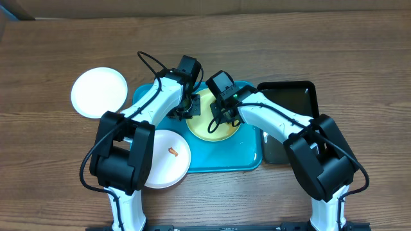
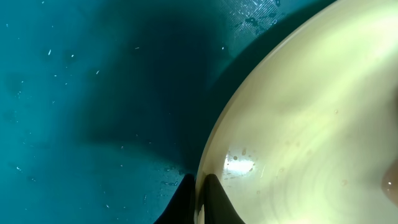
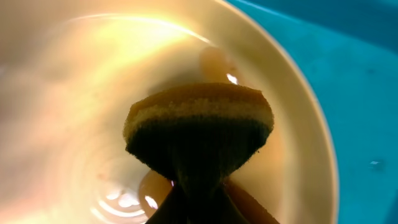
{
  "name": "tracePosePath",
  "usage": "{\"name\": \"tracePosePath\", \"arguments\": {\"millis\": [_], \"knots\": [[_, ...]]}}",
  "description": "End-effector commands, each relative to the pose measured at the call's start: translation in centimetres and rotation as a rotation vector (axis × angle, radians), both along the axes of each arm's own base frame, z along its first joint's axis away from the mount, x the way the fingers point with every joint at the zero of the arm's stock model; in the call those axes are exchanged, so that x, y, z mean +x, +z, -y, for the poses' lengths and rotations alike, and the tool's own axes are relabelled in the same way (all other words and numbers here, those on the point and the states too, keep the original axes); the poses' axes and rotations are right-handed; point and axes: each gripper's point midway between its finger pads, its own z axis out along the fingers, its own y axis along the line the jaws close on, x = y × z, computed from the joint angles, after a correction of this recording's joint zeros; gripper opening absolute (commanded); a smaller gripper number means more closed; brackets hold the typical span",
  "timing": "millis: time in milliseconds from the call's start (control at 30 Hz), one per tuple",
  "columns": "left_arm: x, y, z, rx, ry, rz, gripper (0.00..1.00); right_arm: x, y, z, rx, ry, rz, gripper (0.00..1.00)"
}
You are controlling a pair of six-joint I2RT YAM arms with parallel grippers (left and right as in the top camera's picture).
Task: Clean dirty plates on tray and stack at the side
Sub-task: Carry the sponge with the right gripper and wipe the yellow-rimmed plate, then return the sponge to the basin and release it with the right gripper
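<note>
Yellow plate (image 1: 205, 129), wet sheen, on turquoise tray (image 1: 247, 155); left end effector (image 2: 200, 190) pinches rim, right end effector (image 3: 194, 200) squeezes sponge (image 3: 199, 118).

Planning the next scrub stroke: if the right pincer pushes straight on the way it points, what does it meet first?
The right pincer holds a sponge; that would probably press into the yellow-green plate first, though depth is unclear.

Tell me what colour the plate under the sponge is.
The plate is pale yellow-green, clearest in the overhead view.
</note>
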Motion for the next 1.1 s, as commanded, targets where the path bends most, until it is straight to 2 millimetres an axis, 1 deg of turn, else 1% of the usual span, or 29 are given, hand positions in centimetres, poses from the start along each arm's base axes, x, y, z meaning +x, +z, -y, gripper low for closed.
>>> {"name": "tracePosePath", "arguments": {"millis": [0, 100, 167, 200, 267, 333, 367, 467, 500, 567, 600, 633, 700, 767, 833, 867, 933, 1000, 1067], "knots": [[-0.5, -0.8, -0.3, 0.021, -0.029, -0.023, 0.04, -1.9, -1.2, -2.0, 0.125, 0.038, -0.133, 0.09], [-0.5, -0.8, -0.3, 0.021, -0.029, -0.023, 0.04, -2.1, -0.5, -2.8, 0.202, 0.051, -0.170, 0.08], [-0.5, -0.8, -0.3, 0.021, -0.029, -0.023, 0.04, -1.7, 1.0, -3.5, 0.292, 0.058, -0.190, 0.05], [-0.5, -0.8, -0.3, 0.021, -0.029, -0.023, 0.04, -1.4, 2.0, -3.9, 0.345, 0.066, -0.199, 0.05], [-0.5, -0.8, -0.3, 0.021, -0.029, -0.023, 0.04, -0.8, 4.7, -4.6, 0.474, 0.086, -0.216, 0.05], [-0.5, -0.8, -0.3, 0.021, -0.028, -0.023, 0.04, 0.0, 8.1, -5.0, 0.624, 0.114, -0.232, 0.06], [-0.5, -0.8, -0.3, 0.021, -0.028, -0.023, 0.04, 0.3, 9.6, -4.9, 0.678, 0.125, -0.233, 0.07], [-0.5, -0.8, -0.2, 0.021, -0.028, -0.022, 0.04, 1.6, 13.8, -3.4, 0.816, 0.138, -0.210, 0.07], [-0.5, -0.8, -0.3, 0.021, -0.028, -0.023, 0.04, 2.2, 16.0, -1.8, 0.875, 0.131, -0.191, 0.08], [-0.5, -0.8, -0.2, 0.021, -0.028, -0.023, 0.04, 2.7, 17.1, 0.6, 0.878, 0.079, -0.175, 0.08], [-0.5, -0.8, -0.3, 0.021, -0.028, -0.023, 0.04, 2.8, 17.3, 1.7, 0.873, 0.053, -0.175, 0.08], [-0.5, -0.8, -0.3, 0.021, -0.028, -0.023, 0.04, 2.8, 17.4, 3.2, 0.861, 0.013, -0.180, 0.08], [-0.5, -0.8, -0.3, 0.021, -0.028, -0.023, 0.04, 2.7, 17.0, 5.8, 0.828, -0.051, -0.196, 0.08], [-0.5, -0.8, -0.3, 0.021, -0.028, -0.023, 0.04, 2.3, 15.4, 9.1, 0.739, -0.163, -0.233, 0.08], [-0.5, -0.8, -0.3, 0.021, -0.028, -0.023, 0.07, 1.7, 13.4, 12.5, 0.622, -0.280, -0.269, 0.08], [-0.5, -0.8, -0.2, 0.021, -0.028, -0.023, 0.09, 1.1, 12.1, 14.8, 0.527, -0.352, -0.289, 0.07], [-0.5, -0.8, -0.3, 0.021, -0.028, -0.023, 0.16, 0.1, 10.4, 18.0, 0.384, -0.438, -0.311, 0.07], [-0.5, -0.8, -0.2, 0.021, -0.028, -0.022, 0.20, -0.8, 8.9, 20.9, 0.245, -0.503, -0.317, 0.07], [-0.4, -0.7, -0.2, 0.020, -0.028, -0.020, 0.24, -1.6, 7.5, 23.1, 0.127, -0.560, -0.317, 0.07]]}}
